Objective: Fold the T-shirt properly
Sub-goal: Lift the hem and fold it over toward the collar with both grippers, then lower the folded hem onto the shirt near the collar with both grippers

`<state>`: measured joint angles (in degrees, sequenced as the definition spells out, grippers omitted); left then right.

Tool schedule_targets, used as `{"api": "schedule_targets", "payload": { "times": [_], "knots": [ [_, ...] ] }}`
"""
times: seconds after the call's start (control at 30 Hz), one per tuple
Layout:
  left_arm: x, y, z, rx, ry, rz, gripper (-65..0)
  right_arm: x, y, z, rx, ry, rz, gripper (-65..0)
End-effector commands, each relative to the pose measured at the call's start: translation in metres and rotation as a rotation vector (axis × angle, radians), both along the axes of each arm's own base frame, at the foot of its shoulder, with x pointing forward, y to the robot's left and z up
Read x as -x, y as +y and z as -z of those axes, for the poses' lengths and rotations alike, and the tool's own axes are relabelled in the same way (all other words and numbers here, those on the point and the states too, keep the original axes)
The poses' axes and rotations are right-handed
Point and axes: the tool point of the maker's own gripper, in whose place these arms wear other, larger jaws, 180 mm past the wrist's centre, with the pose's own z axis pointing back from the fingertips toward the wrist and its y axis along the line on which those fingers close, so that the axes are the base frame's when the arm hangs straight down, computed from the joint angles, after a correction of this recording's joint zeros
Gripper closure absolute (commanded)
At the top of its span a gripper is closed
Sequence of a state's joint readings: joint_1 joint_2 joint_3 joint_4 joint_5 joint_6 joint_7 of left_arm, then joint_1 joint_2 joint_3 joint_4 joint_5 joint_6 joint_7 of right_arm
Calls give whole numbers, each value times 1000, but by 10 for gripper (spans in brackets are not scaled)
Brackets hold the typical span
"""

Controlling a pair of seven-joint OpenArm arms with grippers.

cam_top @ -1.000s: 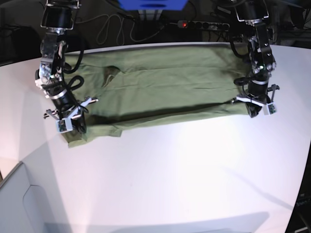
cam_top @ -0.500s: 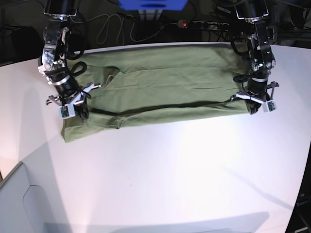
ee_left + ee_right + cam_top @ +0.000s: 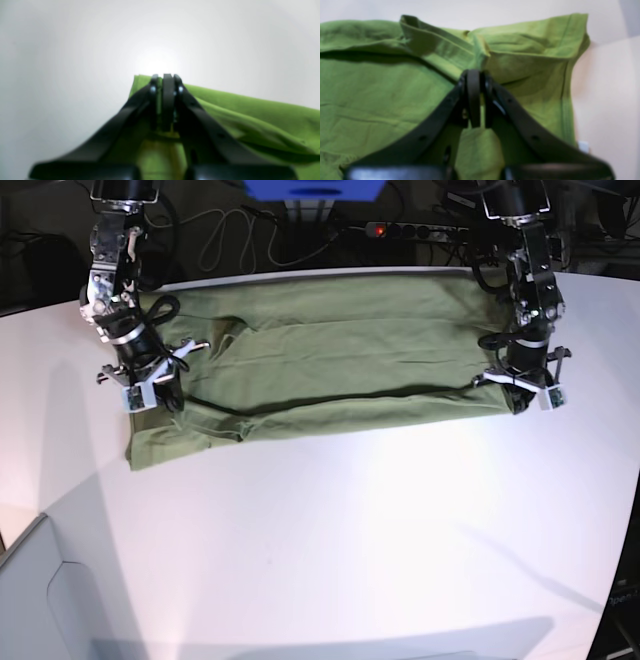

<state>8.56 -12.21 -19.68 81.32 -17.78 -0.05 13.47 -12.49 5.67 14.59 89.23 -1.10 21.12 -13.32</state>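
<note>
The green T-shirt (image 3: 330,370) lies stretched crosswise along the far part of the white table (image 3: 350,530), with its near long edge doubled back over the body. My left gripper (image 3: 520,400) is at the shirt's right end, shut on the cloth edge; in the left wrist view its jaws (image 3: 166,81) pinch a corner of the T-shirt (image 3: 250,112). My right gripper (image 3: 165,398) is at the shirt's left end by the sleeve. In the right wrist view it (image 3: 474,75) is shut on a raised fold of the T-shirt (image 3: 382,95).
The table's far edge runs just behind the shirt. Beyond it lie a power strip (image 3: 415,230) with a red light, loose cables (image 3: 225,235) and a blue box (image 3: 312,190). A grey panel (image 3: 40,600) sits at the lower left corner.
My right gripper has moved away from the near side toward the table's far edge, carrying the shirt's near edge with it, so the folded band lies further back on the body.
</note>
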Motion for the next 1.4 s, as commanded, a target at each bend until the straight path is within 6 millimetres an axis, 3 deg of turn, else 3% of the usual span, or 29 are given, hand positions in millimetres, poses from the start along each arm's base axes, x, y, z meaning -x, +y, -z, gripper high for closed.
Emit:
{"api": "schedule_targets", "payload": {
  "times": [0.0, 0.23, 0.47, 0.73, 1.0, 1.37],
  "knots": [
    [-6, 5, -9, -15, -33, -4, 0, -8, 0, -18, -11, -65, -3, 0],
    [-5, 6, -5, -11, -24, -8, 0, -8, 0, -20, -9, -71, -4, 0],
    [-5, 6, -6, -15, -26, -5, 0, -3, -25, -20, -29, -72, 114, 0],
    [-2, 5, -5, -15, -21, -4, 0, 2, -27, -17, -30, -62, 123, 0],
    [2, -12, -34, -26, -88, 28, 0, 3, -26, -16, -32, -59, 122, 0],
    [22, -9, -19, -30, -35, 23, 0, 4, -29, -15, -24, -55, 124, 0]
  ]
}}
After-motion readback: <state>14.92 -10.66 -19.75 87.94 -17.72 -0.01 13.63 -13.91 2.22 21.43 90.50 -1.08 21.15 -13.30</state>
